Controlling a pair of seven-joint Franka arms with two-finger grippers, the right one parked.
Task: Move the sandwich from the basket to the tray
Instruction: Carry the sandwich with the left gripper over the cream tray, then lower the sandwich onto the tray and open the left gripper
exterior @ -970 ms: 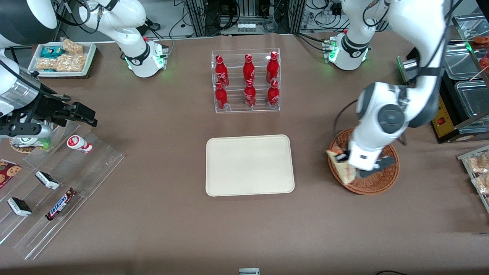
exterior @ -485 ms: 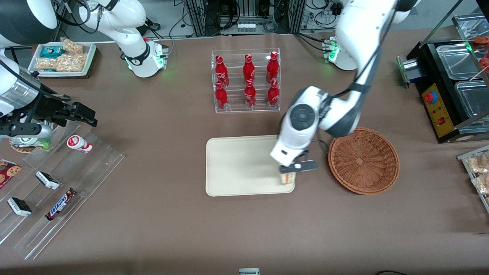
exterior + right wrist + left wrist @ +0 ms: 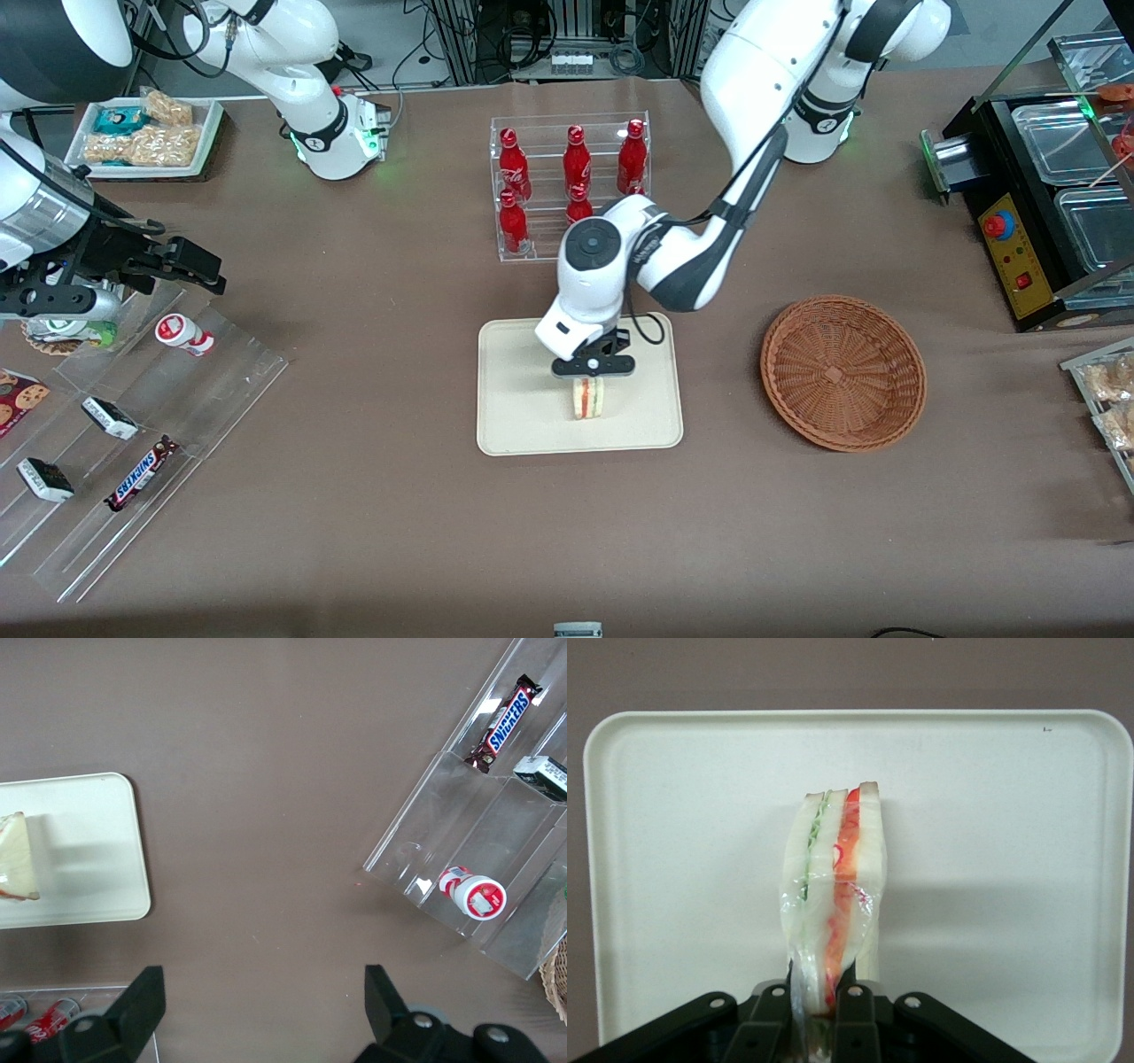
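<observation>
Sandwich is hanging over the middle of the tray, filling edge facing the front camera; the wrist view is showing it edge-on, wrap creased, a shadow falling on the tray beneath. Cannot tell whether its lower end is touching the tray yet.

Tool is sitting just above it, clamping the sandwich's upper end; in the wrist view both fingers are pressing the wrap from either side, so the tool is closed on the sandwich.

Basket is lying toward the working arm's end of the surface, well apart from the tray, holding nothing visible.

Bottle rack is standing farther off, partly hidden by the arm.

Judgement: transport looking done, release pending.

Risks:
- Sandwich is standing narrow-edge down; letting go while it is hanging may tip it flat or toward the rim
- Wrap may cling to a finger, dragging the sandwich as the tool is lifting
</observation>
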